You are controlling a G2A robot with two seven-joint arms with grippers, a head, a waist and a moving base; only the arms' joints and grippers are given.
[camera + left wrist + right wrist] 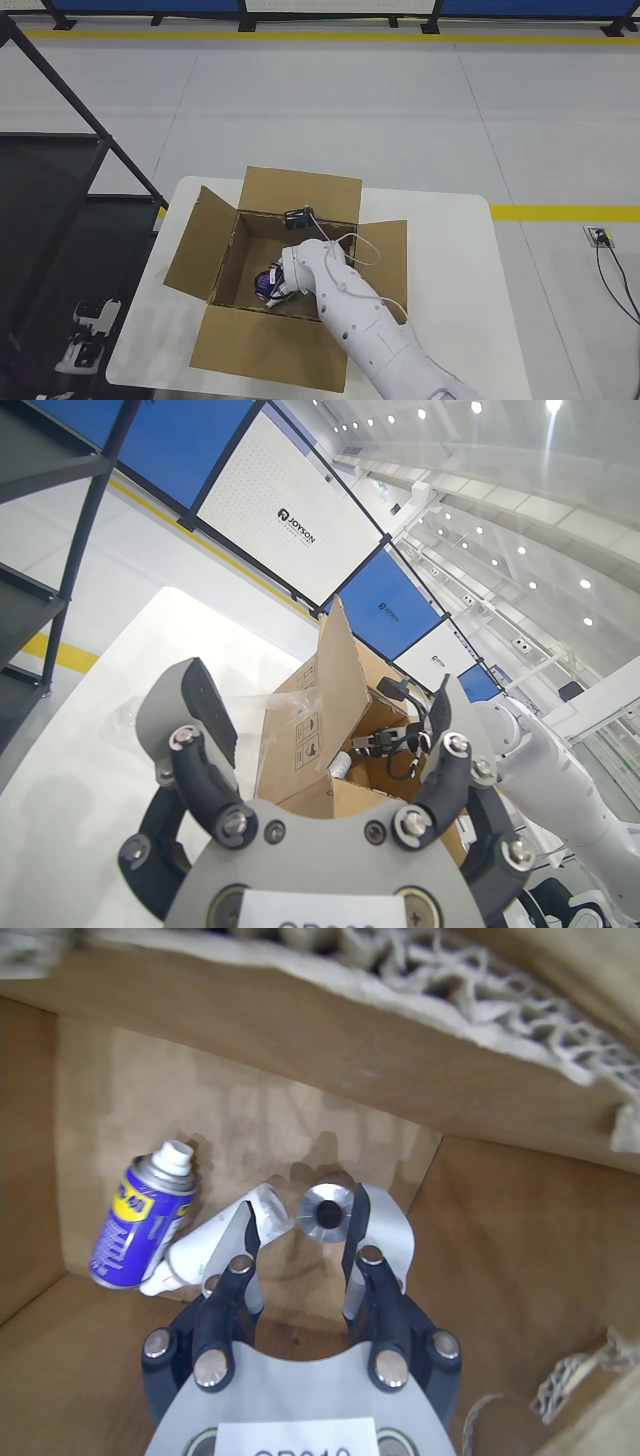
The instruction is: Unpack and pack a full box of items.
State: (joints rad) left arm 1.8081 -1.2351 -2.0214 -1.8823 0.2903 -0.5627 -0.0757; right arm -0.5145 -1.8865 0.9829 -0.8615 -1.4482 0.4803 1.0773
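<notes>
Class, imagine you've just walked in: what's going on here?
The right gripper is down inside the open box, open over a silver cylinder that it has just let go of. A spray can and a white tube lie beside it on the box floor. The left gripper hangs open outside the box, holding nothing.

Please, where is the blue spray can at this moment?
The blue spray can lies on the floor of the cardboard box, against a white tube; in the top view it sits just left of the right arm.
</notes>
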